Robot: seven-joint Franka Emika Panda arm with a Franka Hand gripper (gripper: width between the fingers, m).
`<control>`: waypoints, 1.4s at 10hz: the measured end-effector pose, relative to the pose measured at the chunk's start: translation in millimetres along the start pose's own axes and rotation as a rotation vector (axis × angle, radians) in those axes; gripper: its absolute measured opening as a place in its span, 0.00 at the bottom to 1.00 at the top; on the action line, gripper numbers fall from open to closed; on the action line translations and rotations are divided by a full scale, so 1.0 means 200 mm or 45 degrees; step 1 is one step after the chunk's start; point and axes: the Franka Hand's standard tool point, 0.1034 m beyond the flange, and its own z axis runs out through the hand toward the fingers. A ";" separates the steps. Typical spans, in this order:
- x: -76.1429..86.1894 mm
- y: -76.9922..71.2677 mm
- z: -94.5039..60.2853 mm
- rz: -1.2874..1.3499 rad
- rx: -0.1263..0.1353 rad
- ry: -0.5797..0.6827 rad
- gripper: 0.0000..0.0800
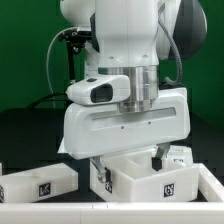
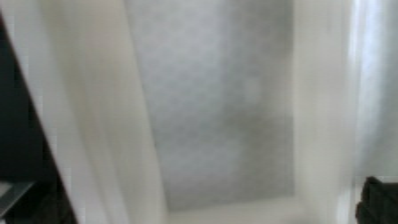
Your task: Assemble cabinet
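The cabinet lies in white pieces on the table. A large open tray-like piece with a tag is at the front centre. A long block lies at the exterior view's left, a small piece sits beside the tray, and another sits behind it on the right. My gripper hangs low over the back of the tray, jaws spread wide. In the wrist view a blurred white cabinet piece fills the space between the dark fingertips. I cannot tell if they touch it.
A white rim runs along the table's front edge. A green backdrop stands behind the arm. A light grey cable hangs at the arm's upper left.
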 end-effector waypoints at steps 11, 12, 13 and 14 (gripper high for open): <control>-0.05 0.14 -0.01 -0.061 -0.012 0.006 0.11; -0.06 0.16 -0.01 -0.180 -0.002 -0.005 0.11; -0.07 0.17 -0.01 -0.322 0.004 -0.016 0.11; -0.06 0.16 -0.01 -0.495 0.009 -0.026 0.11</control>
